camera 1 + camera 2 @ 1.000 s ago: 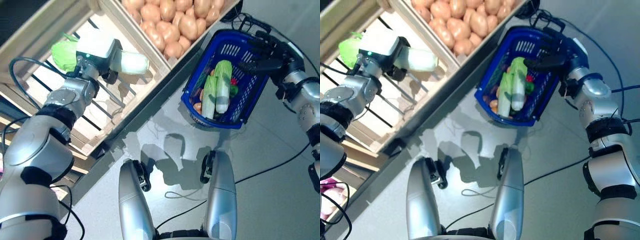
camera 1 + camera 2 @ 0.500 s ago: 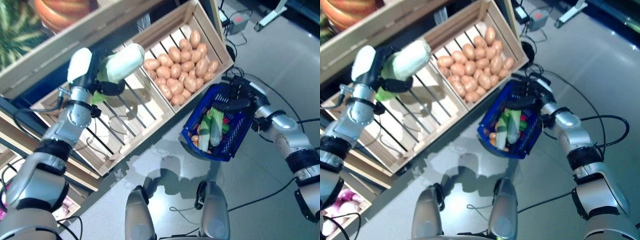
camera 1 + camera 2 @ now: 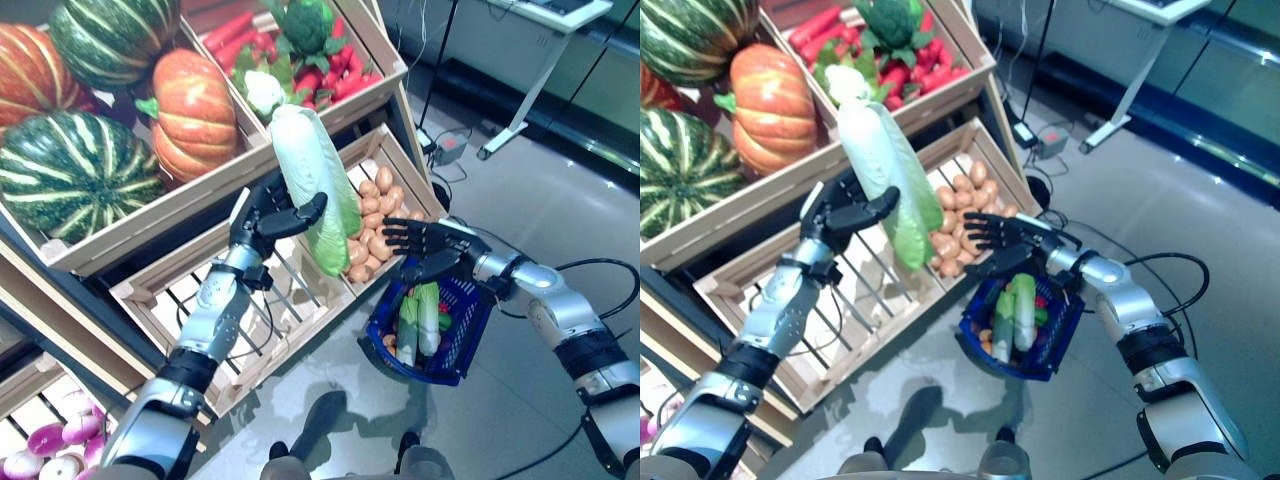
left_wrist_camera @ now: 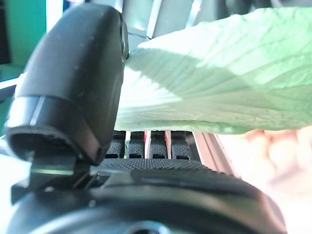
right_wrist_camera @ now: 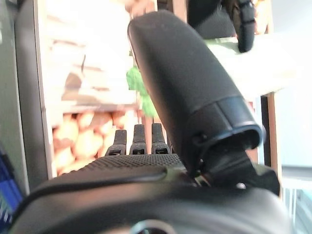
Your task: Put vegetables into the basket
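My left hand point(image 3: 268, 213) is shut on a long pale green napa cabbage point(image 3: 316, 186) and holds it up, leafy end down, over the potato crate point(image 3: 372, 222). Its leaf point(image 4: 234, 83) lies across the fingers in the left wrist view. The blue basket point(image 3: 464, 345) stands on the floor to the right of the crate, with napa cabbages point(image 3: 419, 318) and small red and orange vegetables in it. My right hand point(image 3: 421, 243) is open, fingers straight, just above the basket's far rim. The cabbage's tip is a short way to the left of the right hand.
The wooden stand point(image 3: 150, 250) fills the left, with pumpkins on the upper shelf and slatted crates below. A power strip point(image 3: 446, 150) and cables lie on the floor behind the basket. A white desk leg point(image 3: 520, 110) stands at the back right.
The camera has tilted up. My left hand has lifted the cabbage out of the slatted crate and carried it right, toward the basket. My right hand has lifted from the basket's rim to just above it.
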### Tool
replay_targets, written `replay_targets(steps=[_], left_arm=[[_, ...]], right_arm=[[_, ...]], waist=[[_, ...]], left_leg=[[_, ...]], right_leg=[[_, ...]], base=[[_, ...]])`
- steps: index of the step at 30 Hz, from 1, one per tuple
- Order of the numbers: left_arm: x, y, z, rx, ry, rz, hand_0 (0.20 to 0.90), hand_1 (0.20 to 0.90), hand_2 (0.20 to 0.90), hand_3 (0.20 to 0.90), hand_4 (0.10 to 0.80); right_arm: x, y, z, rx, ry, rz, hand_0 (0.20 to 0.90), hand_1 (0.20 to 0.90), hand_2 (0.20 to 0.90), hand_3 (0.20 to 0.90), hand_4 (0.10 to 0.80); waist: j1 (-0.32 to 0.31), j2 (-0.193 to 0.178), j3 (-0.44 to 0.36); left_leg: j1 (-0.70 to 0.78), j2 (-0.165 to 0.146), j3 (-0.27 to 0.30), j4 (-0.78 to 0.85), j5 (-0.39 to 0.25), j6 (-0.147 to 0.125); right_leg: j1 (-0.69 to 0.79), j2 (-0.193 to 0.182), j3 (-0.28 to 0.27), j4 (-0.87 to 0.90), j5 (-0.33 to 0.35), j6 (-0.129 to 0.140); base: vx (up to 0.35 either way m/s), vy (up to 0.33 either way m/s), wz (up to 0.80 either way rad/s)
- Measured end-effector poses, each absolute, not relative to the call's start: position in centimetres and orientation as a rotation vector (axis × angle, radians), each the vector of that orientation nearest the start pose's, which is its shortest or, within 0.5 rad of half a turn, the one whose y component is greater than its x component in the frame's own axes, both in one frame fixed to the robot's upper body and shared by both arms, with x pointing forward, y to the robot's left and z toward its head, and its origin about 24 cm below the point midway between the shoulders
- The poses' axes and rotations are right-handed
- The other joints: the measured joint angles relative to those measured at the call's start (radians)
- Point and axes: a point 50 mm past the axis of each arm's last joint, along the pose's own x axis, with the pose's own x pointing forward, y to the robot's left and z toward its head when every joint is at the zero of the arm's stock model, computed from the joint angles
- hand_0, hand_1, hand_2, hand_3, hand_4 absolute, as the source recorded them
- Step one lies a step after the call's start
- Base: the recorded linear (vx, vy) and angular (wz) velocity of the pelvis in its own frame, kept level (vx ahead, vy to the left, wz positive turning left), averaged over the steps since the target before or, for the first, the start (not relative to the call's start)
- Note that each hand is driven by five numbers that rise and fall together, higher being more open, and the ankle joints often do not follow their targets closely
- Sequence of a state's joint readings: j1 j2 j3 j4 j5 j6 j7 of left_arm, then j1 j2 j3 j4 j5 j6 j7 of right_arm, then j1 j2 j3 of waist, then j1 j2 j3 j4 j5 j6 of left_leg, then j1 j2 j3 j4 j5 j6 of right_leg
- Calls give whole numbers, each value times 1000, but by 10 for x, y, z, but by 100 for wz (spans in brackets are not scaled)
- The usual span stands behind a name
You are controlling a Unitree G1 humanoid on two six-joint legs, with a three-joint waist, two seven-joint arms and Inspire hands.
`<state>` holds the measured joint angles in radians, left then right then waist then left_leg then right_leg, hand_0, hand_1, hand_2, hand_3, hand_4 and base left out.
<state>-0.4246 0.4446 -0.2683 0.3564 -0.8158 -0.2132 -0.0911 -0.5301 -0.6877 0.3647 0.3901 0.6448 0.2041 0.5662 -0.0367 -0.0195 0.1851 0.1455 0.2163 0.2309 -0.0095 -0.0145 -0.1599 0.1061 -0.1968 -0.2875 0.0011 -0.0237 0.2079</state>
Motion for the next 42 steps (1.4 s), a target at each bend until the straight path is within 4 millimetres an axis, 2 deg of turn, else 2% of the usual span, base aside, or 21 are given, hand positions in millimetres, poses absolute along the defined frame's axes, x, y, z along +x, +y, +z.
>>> replay_targets(steps=[6,12,19,26,32,39,42], left_arm=[[327,177,97,-321,-163,-239,300,300,300,300,400],[322,176,89,-315,-143,-257,300,300,300,300,400],[320,172,84,-284,-127,-285,300,300,300,300,400],[314,171,75,-228,-100,-309,300,300,300,300,400],[310,174,68,-58,-75,-310,300,300,300,300,400],[303,183,57,150,-46,-262,300,300,300,300,400],[303,185,57,198,-50,-255,300,300,300,300,400]], right_arm=[[323,-190,82,12,340,750,900,900,900,900,800],[315,-183,75,29,373,780,900,900,900,900,800],[314,-184,73,7,383,761,900,900,900,900,800],[316,-189,76,-121,382,698,900,900,900,900,800],[320,-207,85,-140,349,603,900,900,900,900,800],[319,-224,116,-117,178,513,900,900,900,900,800],[320,-227,124,-108,124,496,900,900,900,900,800]], waist=[[0,-16,-25],[0,-39,-55],[0,-41,-60],[-2,-39,-62],[-3,-37,-63],[-5,-27,-68],[-4,-27,-68]], left_leg=[[27,-4,-2,-43,14,-1],[32,-5,-2,-57,25,-2],[40,-6,-1,-66,39,-1],[43,-7,0,-69,48,1],[42,-7,-1,-70,50,1],[40,-8,-1,-71,50,1],[40,-8,-1,-71,50,1]], right_leg=[[44,11,1,-79,43,3],[45,14,4,-85,51,1],[46,14,8,-85,60,-1],[46,14,11,-85,67,-3],[46,14,12,-85,69,-3],[45,14,12,-88,69,-3],[45,14,32,-89,69,-3]], base=[[-5,-9,1],[0,0,0],[10,1,0],[0,0,0],[0,0,0],[0,0,0],[0,0,0]])
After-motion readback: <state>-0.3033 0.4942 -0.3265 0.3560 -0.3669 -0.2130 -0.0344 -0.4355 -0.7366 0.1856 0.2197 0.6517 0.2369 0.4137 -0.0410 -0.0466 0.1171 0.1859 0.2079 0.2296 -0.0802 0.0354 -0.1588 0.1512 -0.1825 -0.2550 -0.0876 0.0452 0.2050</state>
